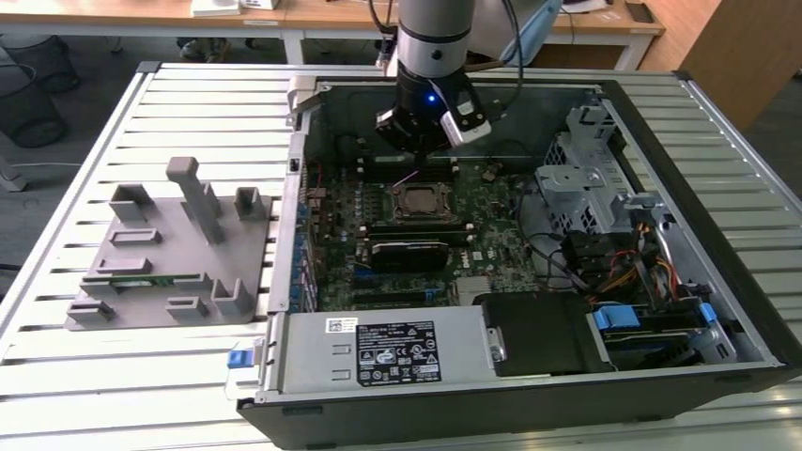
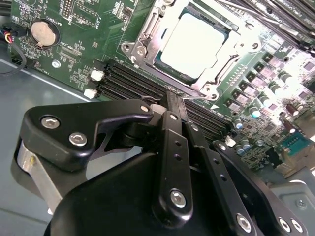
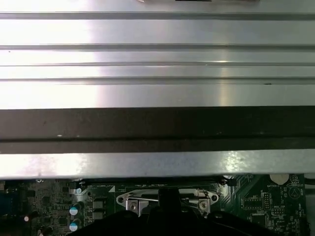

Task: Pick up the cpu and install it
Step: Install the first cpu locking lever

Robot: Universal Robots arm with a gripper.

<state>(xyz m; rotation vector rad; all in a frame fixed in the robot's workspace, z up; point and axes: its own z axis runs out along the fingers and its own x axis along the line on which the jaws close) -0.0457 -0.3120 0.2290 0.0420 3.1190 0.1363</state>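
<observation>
The cpu sits flat in the motherboard socket; the gripper hangs just beside it, jaws pressed together on nothing. Light, stiff, fragile chip, I'd judge: take it by its edges

The arm is a silver-grey cylinder with a black wrist, a blue light and dark cables, and the tool has glossy black linkage plates joined by silver screws.
</observation>
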